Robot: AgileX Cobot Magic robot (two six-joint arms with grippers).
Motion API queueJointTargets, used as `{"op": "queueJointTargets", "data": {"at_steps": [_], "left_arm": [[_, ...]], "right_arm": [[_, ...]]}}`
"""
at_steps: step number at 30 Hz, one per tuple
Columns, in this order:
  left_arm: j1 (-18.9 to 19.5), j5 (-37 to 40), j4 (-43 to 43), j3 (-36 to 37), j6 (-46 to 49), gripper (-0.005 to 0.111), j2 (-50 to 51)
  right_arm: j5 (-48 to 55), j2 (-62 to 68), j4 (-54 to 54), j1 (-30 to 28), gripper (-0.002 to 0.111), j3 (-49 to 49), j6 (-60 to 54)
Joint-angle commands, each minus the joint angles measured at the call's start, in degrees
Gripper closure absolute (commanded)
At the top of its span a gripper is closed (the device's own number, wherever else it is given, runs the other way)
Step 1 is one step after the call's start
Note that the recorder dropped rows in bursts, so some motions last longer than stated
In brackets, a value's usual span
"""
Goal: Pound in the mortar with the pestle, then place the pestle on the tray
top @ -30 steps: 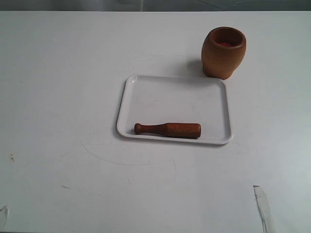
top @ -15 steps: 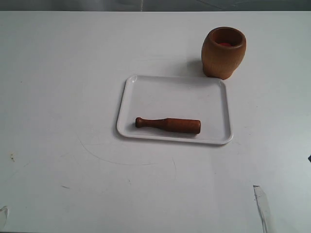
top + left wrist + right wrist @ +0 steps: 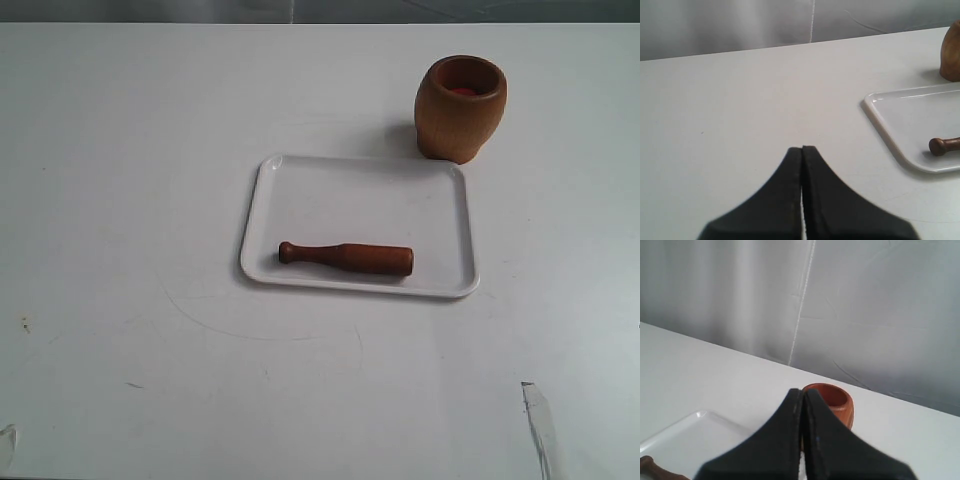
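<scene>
On the tray point(image 3: 300, 190), pestle point(image 3: 347, 258), mortar point(image 3: 460, 115) floor hidden

I'm working in what looks like a lab test cell: a plain white worktop point(image 3: 110, 180) backed by a pale hanging curtain point(image 3: 730, 295).

Presenting left gripper point(image 3: 802, 148) and right gripper point(image 3: 802, 390) in matte black; narrowing from broad, flared bases to slim blunt tips; showing smooth concave outer edges.
</scene>
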Motion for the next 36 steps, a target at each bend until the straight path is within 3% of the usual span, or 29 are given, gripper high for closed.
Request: {"op": "queueJointTargets", "data": {"at_steps": [1,5,11,20,24,26,36], "left_arm": [[-0.44,-0.17,-0.42,0.03,-0.47,0.107,-0.07],[-0.44,-0.17,-0.42,0.03,-0.47,0.107,-0.07],[-0.44,-0.17,-0.42,0.03,-0.47,0.107,-0.07],[-0.44,-0.17,-0.42,0.03,-0.47,0.107,-0.07],[-0.44,-0.17,-0.42,0.03,-0.47,0.107,-0.07],[-0.44,-0.17,-0.42,0.03,-0.47,0.107,-0.07],[-0.44,-0.17,-0.42,0.03,-0.47,0.107,-0.07]], "right_arm": [[-0.82,-4.73,0.44,0.14,0.108,0.19,0.48],[0.26,-10.15,0.44,-1.52,0.108,0.19,-0.28],[4.31,-16.44,0.23,-9.06,0.108,0.19,-1.61],[10.23,-18.4,0.66,-16.93,0.108,0.49,-1.61],[7.97,-18.4,0.94,-19.56,0.108,4.34,-1.29],[4.95,-18.5,1.07,-20.36,0.108,5.01,-1.19],[9.3,-18.5,2.17,-20.7,0.108,5.01,-1.19]]}}
